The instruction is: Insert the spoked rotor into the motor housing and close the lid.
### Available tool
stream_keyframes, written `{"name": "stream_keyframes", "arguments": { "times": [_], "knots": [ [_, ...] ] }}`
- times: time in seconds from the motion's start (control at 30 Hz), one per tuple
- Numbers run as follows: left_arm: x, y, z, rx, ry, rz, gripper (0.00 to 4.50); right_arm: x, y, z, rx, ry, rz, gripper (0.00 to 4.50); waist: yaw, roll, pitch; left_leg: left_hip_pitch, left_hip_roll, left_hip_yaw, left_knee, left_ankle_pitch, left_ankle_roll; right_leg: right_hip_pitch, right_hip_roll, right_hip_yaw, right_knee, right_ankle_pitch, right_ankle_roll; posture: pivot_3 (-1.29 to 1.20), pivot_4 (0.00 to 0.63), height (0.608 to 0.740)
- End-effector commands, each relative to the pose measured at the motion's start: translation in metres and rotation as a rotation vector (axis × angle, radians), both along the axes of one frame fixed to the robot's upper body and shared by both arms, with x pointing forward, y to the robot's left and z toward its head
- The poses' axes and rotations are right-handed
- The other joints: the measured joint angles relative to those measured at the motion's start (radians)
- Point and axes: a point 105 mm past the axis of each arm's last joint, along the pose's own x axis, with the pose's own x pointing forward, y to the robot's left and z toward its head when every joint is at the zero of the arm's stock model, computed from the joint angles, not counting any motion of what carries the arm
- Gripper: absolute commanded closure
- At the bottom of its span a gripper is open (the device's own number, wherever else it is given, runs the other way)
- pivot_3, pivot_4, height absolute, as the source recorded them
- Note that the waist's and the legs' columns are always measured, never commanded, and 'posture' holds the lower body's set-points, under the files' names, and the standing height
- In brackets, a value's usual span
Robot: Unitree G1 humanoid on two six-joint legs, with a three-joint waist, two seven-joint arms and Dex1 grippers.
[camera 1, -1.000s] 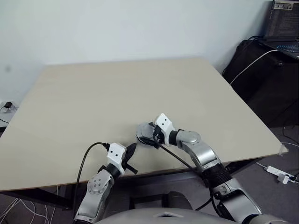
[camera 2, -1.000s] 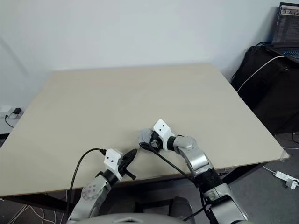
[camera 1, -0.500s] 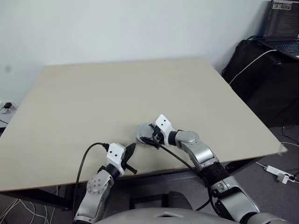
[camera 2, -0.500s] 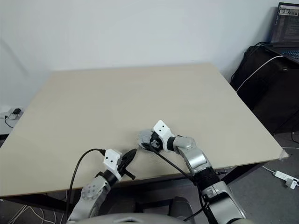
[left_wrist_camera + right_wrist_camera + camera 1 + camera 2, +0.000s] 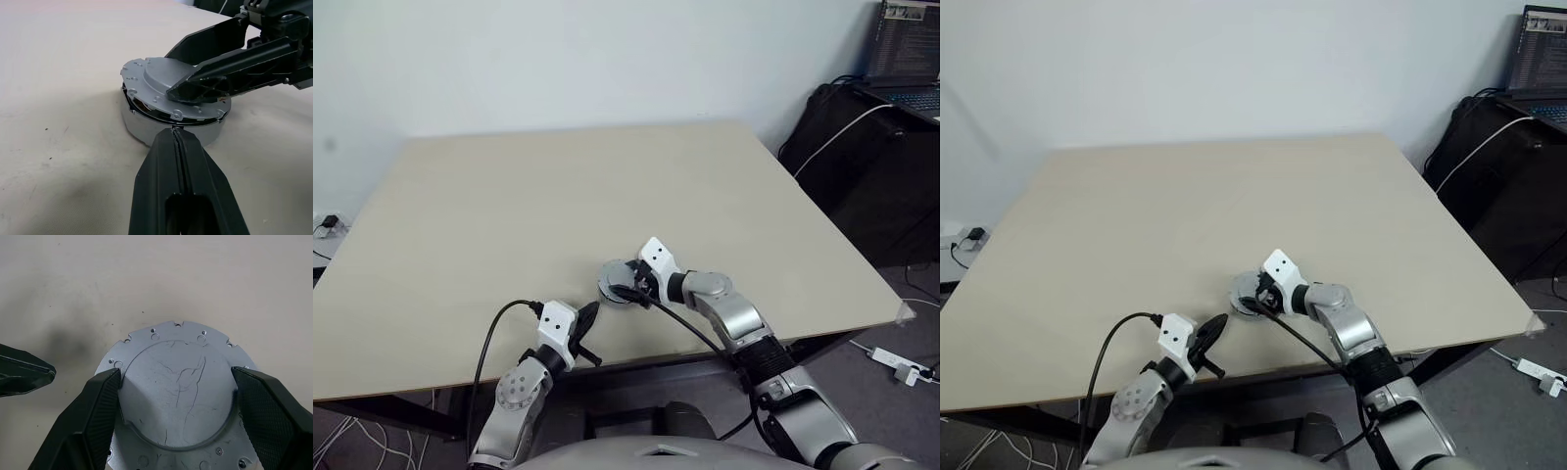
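The right gripper (image 5: pixel 176 396) is set with its two fingers (image 5: pixel 95 406) spread wide around the raised centre of the lid (image 5: pixel 178 391), one at the lid's 9 o'clock and one at its 3 o'clock, both touching or nearly touching the step; a firm grip cannot be confirmed. The lid is seen lying on the housing (image 5: pixel 146 127) near the table's (image 5: pixel 509 196) front edge, slightly askew: in the left wrist view a dark gap with a glimpse of copper is visible under the near rim, so it is judged not fully seated. The rotor cannot be made out and is presumably inside. The left gripper (image 5: pixel 177 142) is pressed shut, empty, its tip just at the housing's near side. If the lid is pushed down while tilted, it may be jammed on its rim or skewed further. If pressed off-centre, the whole stack could be slid toward the table edge, or nudged by the left gripper's tip.
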Motion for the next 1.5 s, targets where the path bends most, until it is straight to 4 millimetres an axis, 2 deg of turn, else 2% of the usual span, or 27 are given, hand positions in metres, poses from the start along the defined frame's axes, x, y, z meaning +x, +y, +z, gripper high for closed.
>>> {"name": "stream_keyframes", "arguments": {
  "times": [0.03,0.5,1.0,1.13,1.5],
  "knots": [
    [0.005,-0.001,0.015,-0.012,-0.057,-0.006,4.5,0.007,-0.002,0.012,-0.006,-0.04,0.0,1.21,0.0,0.0,0.0,0.0,0.0,0.0,0.0,0.0,0.0,0.0,0.0,0.0,0.0,0.0,0.0,0.0,0.0,0.74],
    [0.003,-0.005,0.022,-0.019,-0.057,-0.004,4.5,0.002,-0.004,-0.002,-0.122,0.0,0.073,1.21,0.0,0.003,-0.003,0.0,0.0,0.0,0.0,0.0,0.0,0.0,0.0,0.0,0.0,0.0,0.0,0.0,0.0,0.74],
    [0.003,-0.004,0.027,-0.019,-0.059,0.007,4.5,0.005,-0.011,-0.014,-0.206,0.025,0.02,1.21,0.0,0.006,-0.009,0.002,0.0,0.0,0.0,0.0,0.0,0.0,0.0,0.0,0.0,-0.001,0.001,0.0,0.0,0.74],
    [0.005,-0.005,0.029,-0.022,-0.062,0.007,4.5,-0.001,-0.006,-0.016,-0.204,0.074,0.03,1.21,0.003,0.006,-0.01,0.003,0.001,0.0,0.0,0.0,0.0,0.001,0.0,0.0,0.0,-0.001,0.002,0.0,0.0,0.74],
    [0.006,-0.004,0.029,-0.03,-0.059,0.013,4.5,-0.012,-0.007,-0.025,-0.269,0.159,0.07,1.21,0.009,0.006,-0.013,0.003,0.001,0.0,0.0,0.0,0.0,0.001,0.0,0.0,0.0,-0.001,0.002,0.0,0.0,0.74]
  ]
}}
